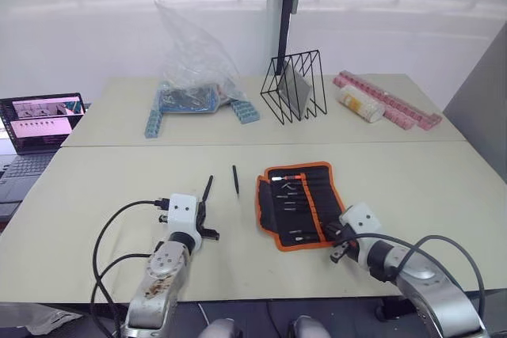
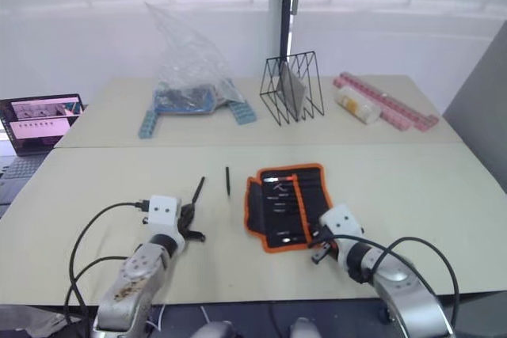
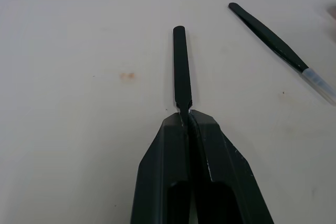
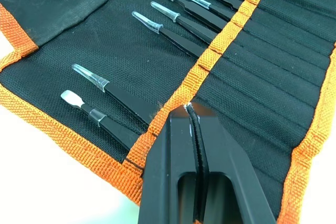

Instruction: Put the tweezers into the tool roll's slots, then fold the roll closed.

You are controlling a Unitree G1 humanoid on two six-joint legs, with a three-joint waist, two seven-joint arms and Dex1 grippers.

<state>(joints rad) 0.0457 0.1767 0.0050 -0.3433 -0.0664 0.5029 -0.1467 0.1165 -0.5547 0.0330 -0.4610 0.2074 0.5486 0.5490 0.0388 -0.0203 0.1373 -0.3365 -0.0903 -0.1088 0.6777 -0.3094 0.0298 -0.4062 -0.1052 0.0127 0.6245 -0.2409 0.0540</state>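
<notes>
The tool roll lies open on the table, black with orange piping, and several tweezers sit in its slots with clear-capped tips showing. My right gripper is shut, its tips resting on the roll's orange inner stripe near the roll's near right corner. My left gripper is shut on one black tweezer, which points away from me, left of the roll. Another loose tweezer lies on the table between that one and the roll.
On the far table stand a clear plastic bag, a black wire rack, a pale cylinder and pink strips. A laptop sits at the far left. Cables loop beside both arms.
</notes>
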